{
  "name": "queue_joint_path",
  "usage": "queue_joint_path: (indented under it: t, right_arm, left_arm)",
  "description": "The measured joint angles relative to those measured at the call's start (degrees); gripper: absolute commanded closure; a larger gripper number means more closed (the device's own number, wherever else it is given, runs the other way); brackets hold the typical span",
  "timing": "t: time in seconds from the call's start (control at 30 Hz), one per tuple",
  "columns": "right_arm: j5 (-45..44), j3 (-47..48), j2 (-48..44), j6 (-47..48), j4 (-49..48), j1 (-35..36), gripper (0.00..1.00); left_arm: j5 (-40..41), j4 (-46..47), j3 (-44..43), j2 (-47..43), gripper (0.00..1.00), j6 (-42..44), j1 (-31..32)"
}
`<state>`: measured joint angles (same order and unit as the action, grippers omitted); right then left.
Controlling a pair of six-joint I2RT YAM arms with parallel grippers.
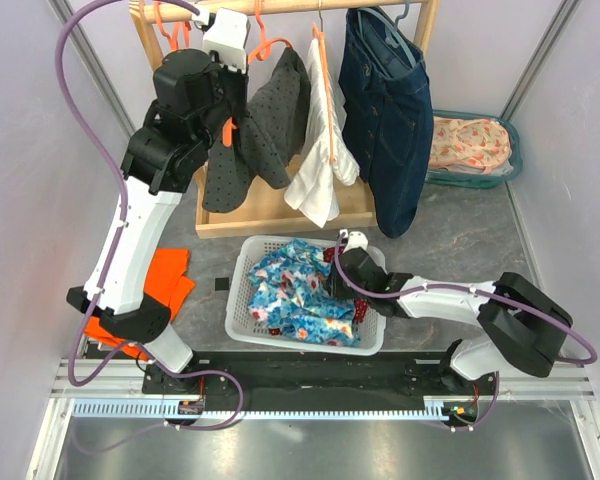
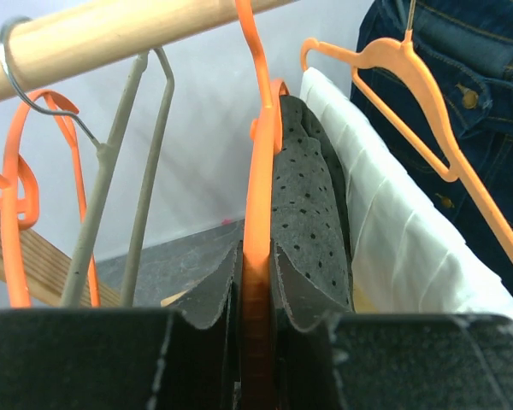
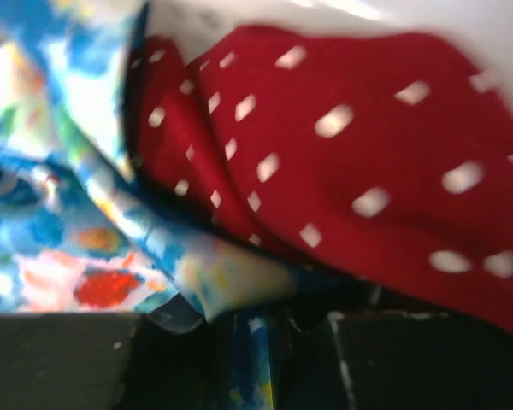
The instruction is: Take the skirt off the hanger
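Observation:
A grey dotted garment (image 1: 265, 125) hangs on an orange hanger (image 1: 227, 130) on the wooden rod (image 1: 280, 5). My left gripper (image 1: 225, 112) is up at the rack, shut on that hanger's lower part. In the left wrist view the hanger (image 2: 261, 171) runs up between my shut fingers (image 2: 308, 290), with the grey fabric (image 2: 312, 196) draped just to its right. My right gripper (image 1: 332, 268) is low in the white basket (image 1: 242, 270), shut on a fold of blue floral cloth (image 3: 68, 171), which fills the basket (image 1: 295, 290).
A red cloth with white dots (image 3: 368, 154) lies under the floral cloth. A white garment (image 1: 320, 150) and blue jeans (image 1: 390, 120) hang to the right. Empty hangers (image 2: 111, 171) hang to the left. An orange cloth (image 1: 165, 280) lies on the table. A teal basket (image 1: 470, 145) stands far right.

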<state>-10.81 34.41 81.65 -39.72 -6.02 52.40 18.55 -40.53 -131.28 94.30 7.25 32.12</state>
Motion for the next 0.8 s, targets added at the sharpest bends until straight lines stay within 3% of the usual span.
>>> queue_joint_path:
  t: [0.13,0.23,0.33,0.37,0.43,0.6,0.8]
  right_arm:
    - [-0.02,0.0,0.81,0.33,-0.98,-4.07,0.75]
    - [-0.02,0.0,0.48,1.05,-0.79,-6.12,0.7]
    - [0.02,-0.17,-1.75,2.03,0.96,-6.62,0.45]
    - [0.17,-0.24,-3.26,2.56,2.23,-6.67,0.27]
    - [0.66,-0.17,-8.24,4.46,5.97,-6.64,0.14]
    - [-0.04,7.78,-18.16,7.56,16.46,-6.69,0.09]
    - [-0.22,19.76,-19.98,10.67,18.69,-6.8,0.12]
  left_arm:
    - [-1.11,-1.31,0.04,-1.66,0.98,-0.07,0.0]
    - [-1.97,-2.49,0.11,-2.8,0.98,-0.09,0.04]
    - [-2.4,-3.82,0.11,-4.15,0.98,-0.09,0.33]
    - [-2.49,-4.17,0.11,-4.59,0.98,-0.09,0.46]
    - [-2.6,-4.94,0.11,-5.46,0.98,-0.11,0.63]
    - [-2.89,-6.99,-0.2,-6.93,0.98,-0.33,1.03]
    - [-3.61,-4.92,-4.72,-5.73,0.98,-0.15,1.9]
